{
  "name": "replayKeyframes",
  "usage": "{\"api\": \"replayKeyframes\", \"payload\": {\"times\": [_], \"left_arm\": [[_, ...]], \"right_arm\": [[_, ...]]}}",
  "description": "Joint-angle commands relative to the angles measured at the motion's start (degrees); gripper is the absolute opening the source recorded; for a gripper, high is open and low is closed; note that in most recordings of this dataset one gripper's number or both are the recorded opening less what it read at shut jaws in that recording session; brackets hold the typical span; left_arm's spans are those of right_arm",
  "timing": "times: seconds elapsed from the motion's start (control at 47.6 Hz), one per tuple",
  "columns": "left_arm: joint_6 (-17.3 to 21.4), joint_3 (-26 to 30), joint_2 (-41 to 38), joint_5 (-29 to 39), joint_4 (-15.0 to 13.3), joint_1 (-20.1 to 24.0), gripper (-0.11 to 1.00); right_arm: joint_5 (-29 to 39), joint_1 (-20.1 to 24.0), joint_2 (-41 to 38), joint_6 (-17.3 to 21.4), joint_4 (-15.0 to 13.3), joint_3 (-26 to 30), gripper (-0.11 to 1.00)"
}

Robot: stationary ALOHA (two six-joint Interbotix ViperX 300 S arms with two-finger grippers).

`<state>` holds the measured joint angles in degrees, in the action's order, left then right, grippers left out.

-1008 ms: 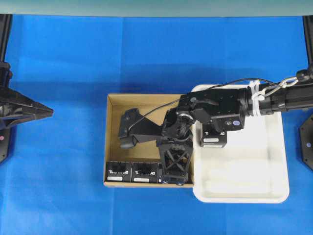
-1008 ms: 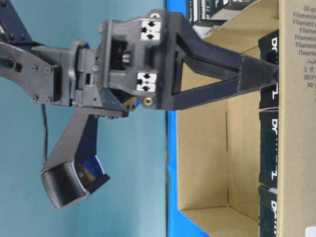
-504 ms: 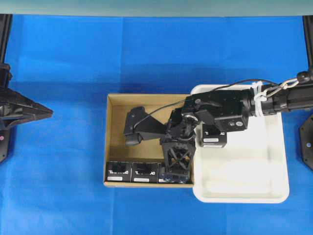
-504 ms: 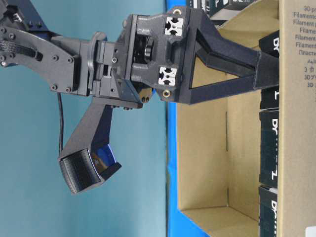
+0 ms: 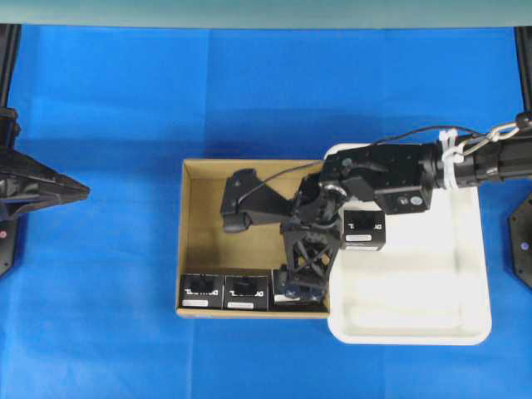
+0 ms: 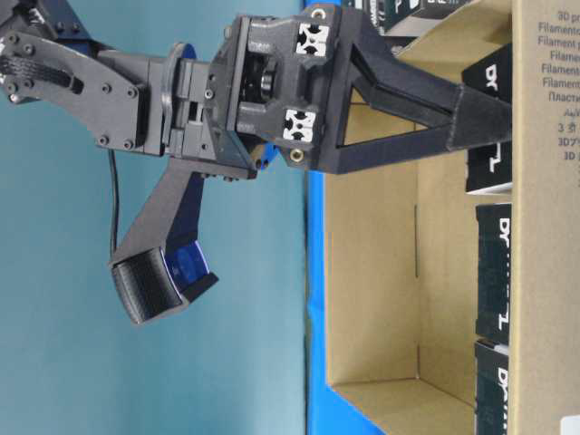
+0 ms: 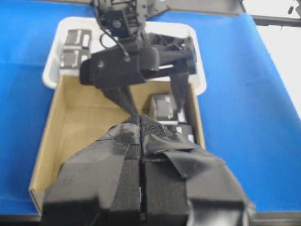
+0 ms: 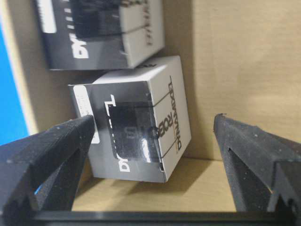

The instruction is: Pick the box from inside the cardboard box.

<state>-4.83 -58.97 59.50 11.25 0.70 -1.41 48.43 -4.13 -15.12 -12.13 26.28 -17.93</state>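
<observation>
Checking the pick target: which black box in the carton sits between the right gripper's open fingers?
The rightmost box of the row along the carton wall, in the corner by the tray; the right gripper straddles it.

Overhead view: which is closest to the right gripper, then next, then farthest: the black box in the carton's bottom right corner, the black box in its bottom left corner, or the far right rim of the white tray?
From the right gripper:
1. Corner box, bottom right of the cardboard carton, under one finger.
2. Left box, bottom left corner.
3. Tray rim, far right.
</observation>
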Motion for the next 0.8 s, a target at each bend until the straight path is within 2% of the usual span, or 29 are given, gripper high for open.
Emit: {"api": "replayKeyframes", "payload": {"times": [0.0, 0.147, 0.357, 0.777], "left_arm": [[-0.1, 1.6, -0.2, -0.4, 0.2, 0.0, -0.07], [-0.1, 1.7, 0.0, -0.3, 0.2, 0.0, -0.07], [-0.1, 1.7, 0.3, -0.3, 0.2, 0.0, -0.07], [-0.1, 1.7, 0.4, 0.3, 0.2, 0.0, -0.07]], "right_arm": [[-0.3, -1.4, -0.4, -0.2, -1.1, -0.7, 1.00], [-0.1, -2.4, -0.4, -0.2, -3.3, -0.5, 1.00], [-0.3, -4.6, -0.4, -0.3, -4.0, -0.4, 1.00], [-0.1, -9.1, -0.4, -0.9, -7.5, 0.0, 1.00]]}}
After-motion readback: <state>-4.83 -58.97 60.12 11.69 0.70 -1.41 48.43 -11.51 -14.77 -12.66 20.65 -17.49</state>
